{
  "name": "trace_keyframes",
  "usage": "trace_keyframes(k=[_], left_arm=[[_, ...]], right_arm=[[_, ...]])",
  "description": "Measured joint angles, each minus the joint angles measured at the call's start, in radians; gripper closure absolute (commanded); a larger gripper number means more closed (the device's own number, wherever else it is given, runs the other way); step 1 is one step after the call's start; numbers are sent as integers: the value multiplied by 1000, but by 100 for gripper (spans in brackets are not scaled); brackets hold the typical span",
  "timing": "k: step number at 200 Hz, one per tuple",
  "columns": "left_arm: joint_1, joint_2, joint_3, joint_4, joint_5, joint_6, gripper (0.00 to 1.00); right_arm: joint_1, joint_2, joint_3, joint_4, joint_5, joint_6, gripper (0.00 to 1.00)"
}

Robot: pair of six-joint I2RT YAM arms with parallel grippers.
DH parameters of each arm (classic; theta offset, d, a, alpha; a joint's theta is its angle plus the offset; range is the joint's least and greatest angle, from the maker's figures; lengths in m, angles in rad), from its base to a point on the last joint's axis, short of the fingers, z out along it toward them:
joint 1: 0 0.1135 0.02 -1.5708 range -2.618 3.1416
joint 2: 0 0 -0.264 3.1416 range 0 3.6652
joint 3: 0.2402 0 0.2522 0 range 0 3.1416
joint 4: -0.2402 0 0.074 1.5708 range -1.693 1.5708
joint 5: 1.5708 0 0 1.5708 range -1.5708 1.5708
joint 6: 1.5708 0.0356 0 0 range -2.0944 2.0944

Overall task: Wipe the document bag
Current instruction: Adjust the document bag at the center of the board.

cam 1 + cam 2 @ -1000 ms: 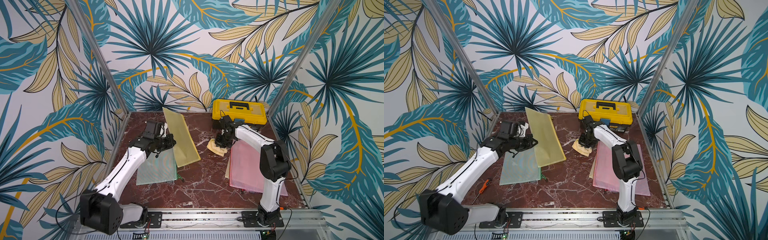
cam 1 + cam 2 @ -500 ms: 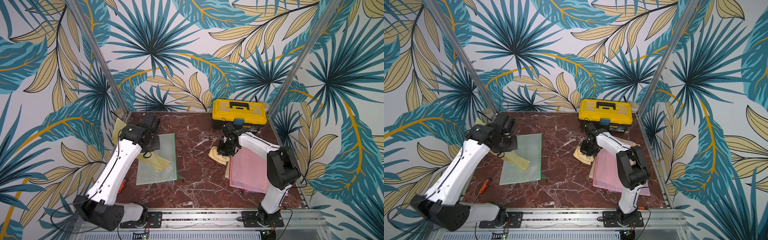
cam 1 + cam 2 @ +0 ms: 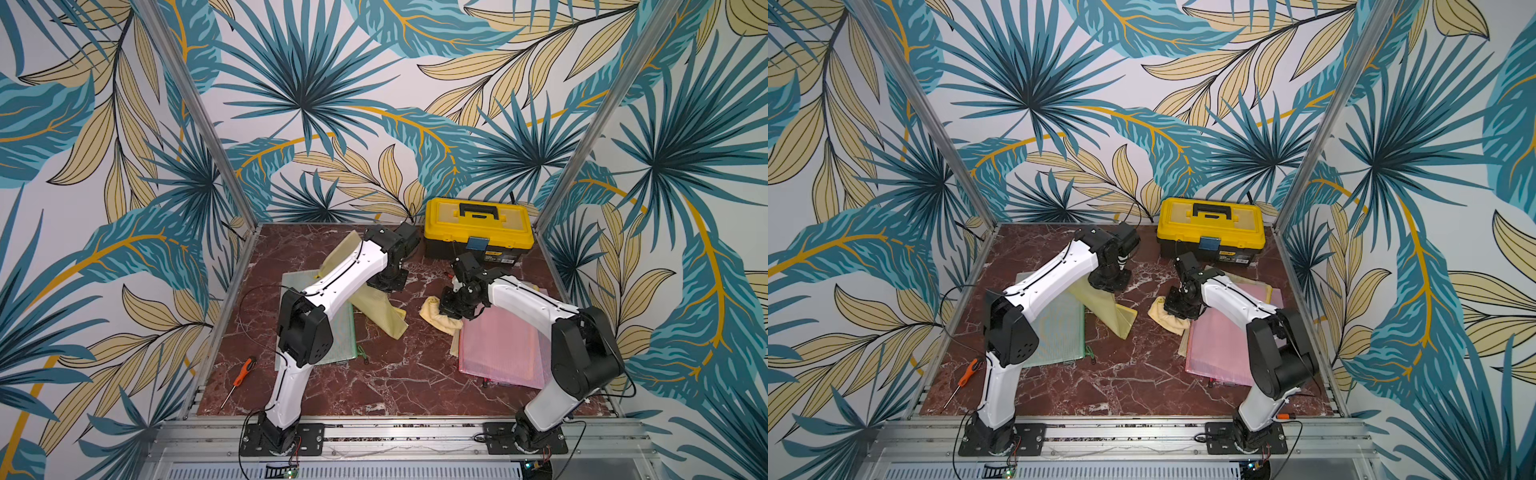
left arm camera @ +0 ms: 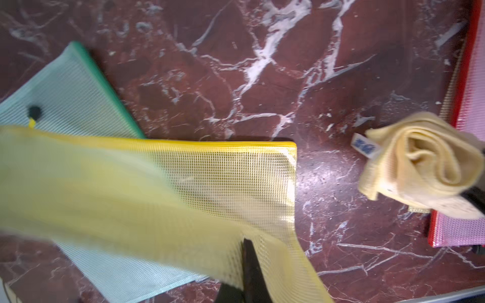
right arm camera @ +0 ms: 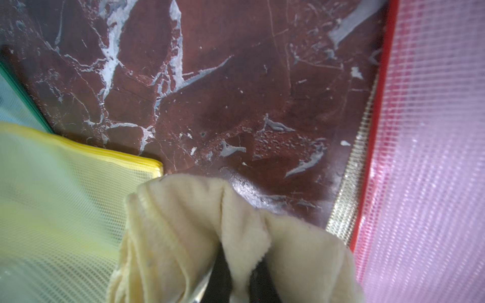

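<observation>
My left pincer (image 4: 247,251) is clamped on one edge of the yellow document bag (image 4: 210,183). The bag hangs tilted from that grip, its low corner seems to rest on the counter (image 3: 374,386), and part of it lies across the green bag (image 4: 65,91). My right pincer (image 5: 241,272) is closed tight on the bunched cream cloth (image 5: 183,223). The cloth sits low at the edge of the pink bag (image 5: 433,157), just beside the yellow bag's corner but not touching it.

As I read it, the step in hand is bringing cloth and bag together. The mesh looks thin and floppy, so I would hold the left grip firm and lower the sheet until it is supported. Then I would set the cloth on its face near the held edge. I would stroke away from my left pincer, so each pass pulls the bag taut rather than buckling it. I would press lightly, since a hard push could drag the sheet out of the grip. I also want the cloth clear of the pink bag's red edge, or it may snag.
</observation>
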Motion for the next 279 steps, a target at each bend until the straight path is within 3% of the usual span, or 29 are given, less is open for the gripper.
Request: trace_keyframes(k=[48, 109, 138, 158, 177, 202, 223, 245, 279], left_arm=[[-2, -104, -111, -9, -38, -11, 100], [32, -356, -156, -94, -115, -109, 100], [13, -459, -159, -64, -106, -89, 98], [4, -484, -193, -90, -106, -76, 100], [-3, -454, -236, -64, -93, -72, 100], [-3, -335, -319, 0, -101, -69, 100], [-2, -230, -368, 57, -86, -64, 100], [-2, -163, -363, 104, -67, -63, 100], [-5, -109, -229, 147, -54, -63, 100]], right_arm=[[71, 232, 267, 54, -12, 23, 100], [348, 549, 767, 103, -93, 122, 100], [452, 609, 842, 177, -146, 190, 100], [487, 583, 787, 215, -156, 217, 100], [456, 500, 608, 250, -128, 249, 100], [318, 289, 225, 302, -68, 307, 100], [162, 108, 10, 264, 32, 303, 100], [75, -47, -86, 198, 122, 264, 100], [101, -111, -110, 209, 109, 205, 100]])
